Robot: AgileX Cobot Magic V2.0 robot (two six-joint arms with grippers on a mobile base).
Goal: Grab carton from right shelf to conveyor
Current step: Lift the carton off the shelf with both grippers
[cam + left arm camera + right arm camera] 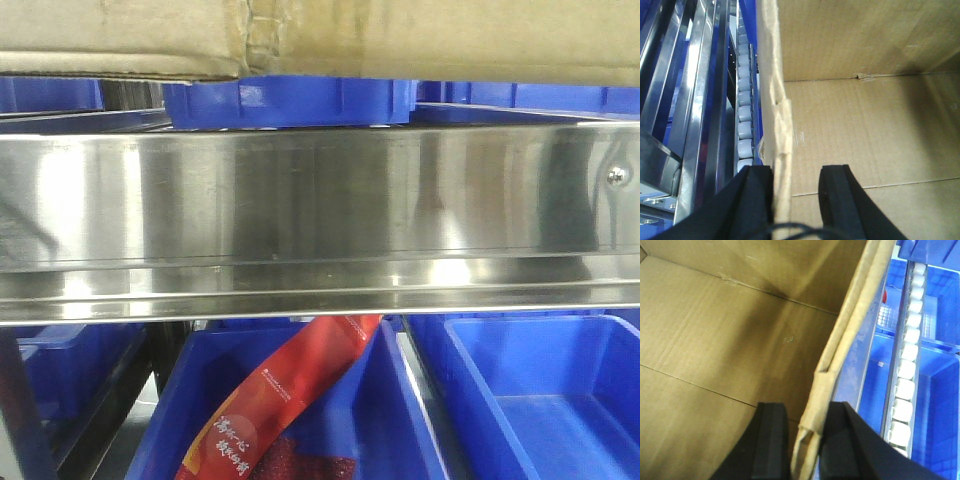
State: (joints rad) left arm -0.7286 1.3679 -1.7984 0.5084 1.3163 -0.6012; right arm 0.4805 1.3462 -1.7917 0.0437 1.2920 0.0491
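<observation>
The carton (pixel 420 40) sits high on the right shelf (pixel 320 200), open-topped and empty (so light, though its creased corrugated walls will flex). My left gripper (pixel 797 175) straddles the left wall, spread with a gap inside. My right gripper (pixel 806 412) straddles the right wall; the top edges look the soundest hold.

I work in a warehouse-like storeroom: a stainless-steel rack (pixel 320 200) faces me, its levels filled with blue plastic bins (pixel 545 400), roller tracks (pixel 906 371) and a cardboard carton (pixel 450 40).
</observation>
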